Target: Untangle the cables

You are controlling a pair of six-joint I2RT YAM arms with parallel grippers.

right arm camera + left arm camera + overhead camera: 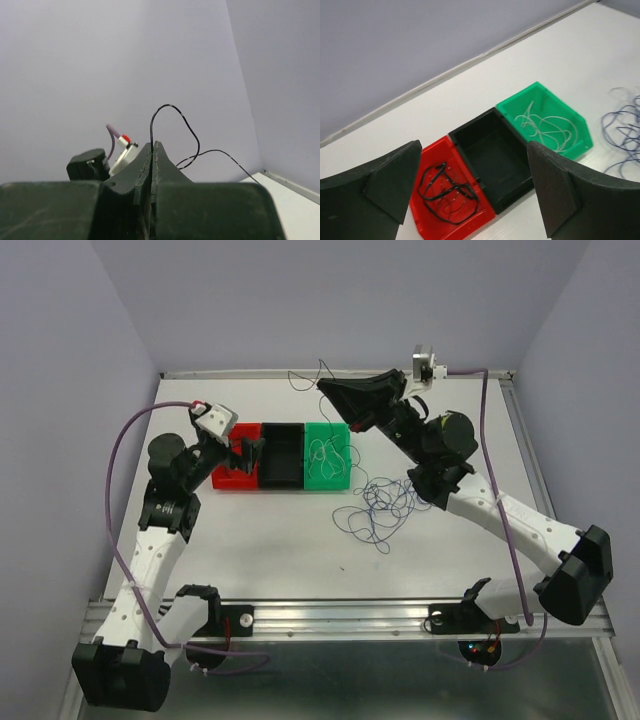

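right gripper [152, 145] clamped on black cable [186, 127], cable arcing upward | left gripper [474, 165] wide open, empty

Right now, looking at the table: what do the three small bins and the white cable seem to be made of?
The red bin, black bin and green bin: likely moulded plastic, smooth, faintly glossy; uniform colour, thin rigid walls. The white cable: probably plastic-sheathed wire, pale, slightly translucent; it holds loose springy loops.

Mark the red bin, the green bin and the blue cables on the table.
red bin [455, 227]: left wrist view, front wall.
green bin [574, 149]: left wrist view, front wall.
blue cables [385, 505]: top external view, middle of the tangle.
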